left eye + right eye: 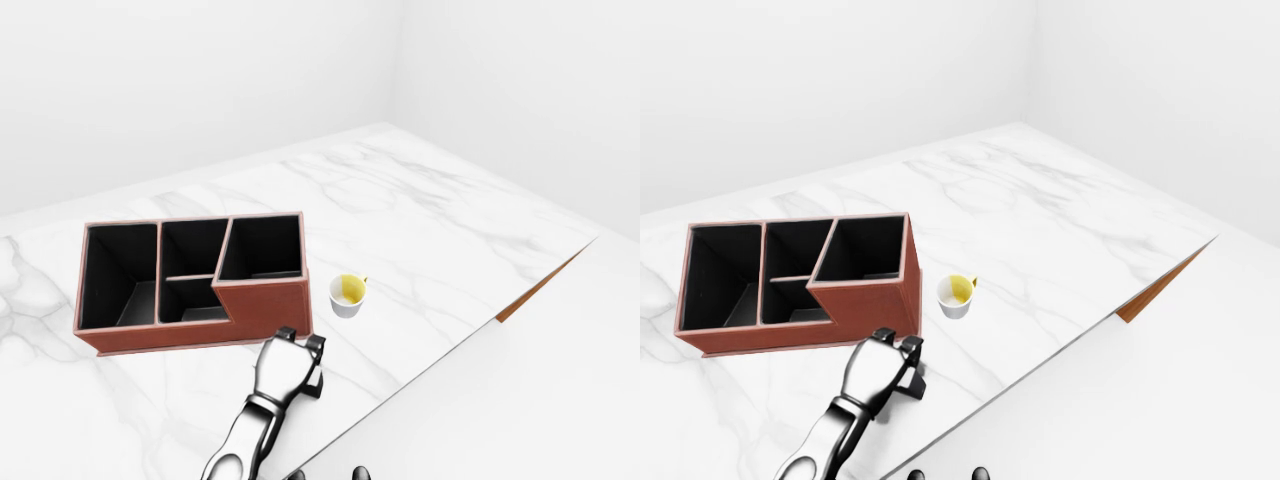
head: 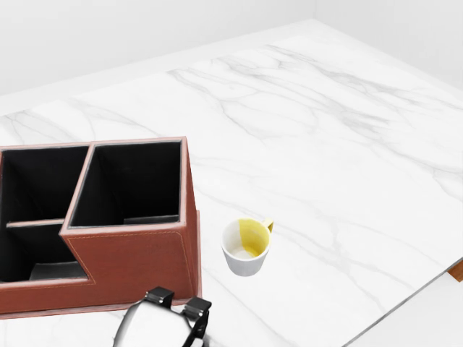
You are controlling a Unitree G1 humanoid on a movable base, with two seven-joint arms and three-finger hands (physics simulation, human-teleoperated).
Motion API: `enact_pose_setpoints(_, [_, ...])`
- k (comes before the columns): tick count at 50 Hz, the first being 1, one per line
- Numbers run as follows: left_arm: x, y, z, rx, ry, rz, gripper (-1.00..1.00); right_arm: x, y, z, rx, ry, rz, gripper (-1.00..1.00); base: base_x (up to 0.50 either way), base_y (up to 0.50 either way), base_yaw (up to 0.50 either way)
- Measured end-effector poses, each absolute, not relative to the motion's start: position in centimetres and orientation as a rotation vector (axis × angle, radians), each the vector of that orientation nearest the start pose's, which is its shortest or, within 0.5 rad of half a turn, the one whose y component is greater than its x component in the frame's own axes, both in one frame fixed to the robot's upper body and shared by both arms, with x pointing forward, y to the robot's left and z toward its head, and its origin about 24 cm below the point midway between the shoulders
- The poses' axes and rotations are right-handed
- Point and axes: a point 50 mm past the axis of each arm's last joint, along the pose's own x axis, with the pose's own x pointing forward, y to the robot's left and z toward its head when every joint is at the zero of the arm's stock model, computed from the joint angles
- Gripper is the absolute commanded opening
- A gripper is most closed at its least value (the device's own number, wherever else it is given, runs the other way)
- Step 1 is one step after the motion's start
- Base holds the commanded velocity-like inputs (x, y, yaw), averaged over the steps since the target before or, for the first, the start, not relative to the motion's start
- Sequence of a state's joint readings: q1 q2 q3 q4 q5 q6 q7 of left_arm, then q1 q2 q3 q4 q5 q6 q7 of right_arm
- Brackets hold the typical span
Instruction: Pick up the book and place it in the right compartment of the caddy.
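Observation:
The brown caddy [image 1: 262,312] with black insides stands on the marble table at the left of the left-eye view; its right compartment [image 2: 134,181] holds nothing. No book shows in any view. My left hand [image 1: 306,362], silver with black fingers, reaches in from the bottom and sits just below the caddy's lower right corner, close to its wall. It also shows at the bottom of the head view [image 2: 181,312]. Its fingers point down at the table; I cannot tell whether they are open or shut. My right hand just shows its black fingertips at the bottom edge of both eye views.
A white mug [image 2: 247,248] with a yellow inside stands right of the caddy's corner. The marble table's edge [image 1: 450,345] runs diagonally from the bottom to the right, with a brown strip [image 1: 538,286] under it. White floor and walls lie beyond.

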State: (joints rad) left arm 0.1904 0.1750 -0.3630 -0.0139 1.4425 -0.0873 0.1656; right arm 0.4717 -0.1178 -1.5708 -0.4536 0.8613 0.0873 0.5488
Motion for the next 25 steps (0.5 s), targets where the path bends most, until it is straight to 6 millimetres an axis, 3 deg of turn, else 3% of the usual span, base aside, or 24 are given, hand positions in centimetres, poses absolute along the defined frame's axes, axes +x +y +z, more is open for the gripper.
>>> enact_pose_setpoints(18, [21.7,8.9,0.4,1.555,-0.270,-0.382,-1.00,-3.6,-37.1,18.6,-0.197,-0.523,-0.745,1.00,0.00,0.00,0.00])
enact_pose_setpoints(25, [21.6,8.9,0.4,1.565,-0.286,-0.374,-1.00,-3.6,-37.1,18.6,-0.198,-0.524,-0.745,1.00,0.00,0.00,0.00])
